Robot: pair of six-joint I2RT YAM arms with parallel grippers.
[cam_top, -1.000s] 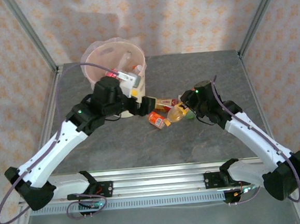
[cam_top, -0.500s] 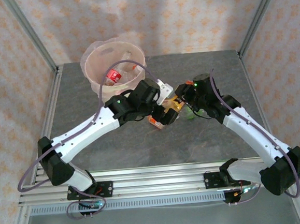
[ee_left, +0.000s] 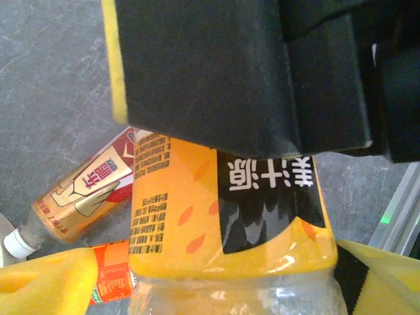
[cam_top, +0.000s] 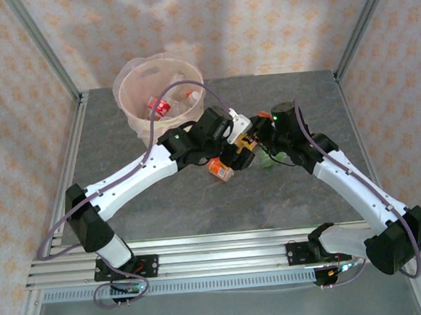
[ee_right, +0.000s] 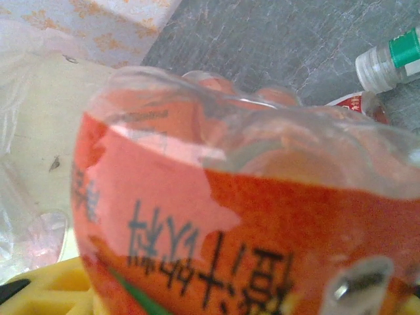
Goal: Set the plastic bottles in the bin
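The right hand (cam_top: 262, 140) is clamped tight on a clear plastic bottle with an orange label and a black band of white characters (ee_left: 223, 216). It holds the bottle above the grey stone-patterned bench (cam_top: 301, 194), near the middle and to the right of the bin. In the left wrist view the right hand's black finger with its yellow edge covers the bottle's upper part.

The left hand (cam_top: 238, 143) stands wide around the same bottle. Its yellow pads (ee_left: 46, 285) sit on either side of the clear lower end. A sliver of gap shows on one side, so it has no grip on the bottle.

Beneath them more plastic bottles lie on the bench. One has a gold and red label and a white cap (ee_left: 85, 197), and beside it is one with a red-orange label (ee_left: 111, 275). In the overhead view a bottle with an orange cap (cam_top: 221, 170) lies just below the two hands. The right wrist view shows a green and white capped bottle neck (ee_right: 394, 62) on the bench.

The tall round cream-white plastic bin (cam_top: 130, 109) with its translucent pink liner (cam_top: 120, 80) stands at the back of the bench, left of centre, just behind the left arm's wrist. Inside it lie a red-labelled bottle (cam_top: 159, 107) and a clear bottle (cam_top: 187, 97).
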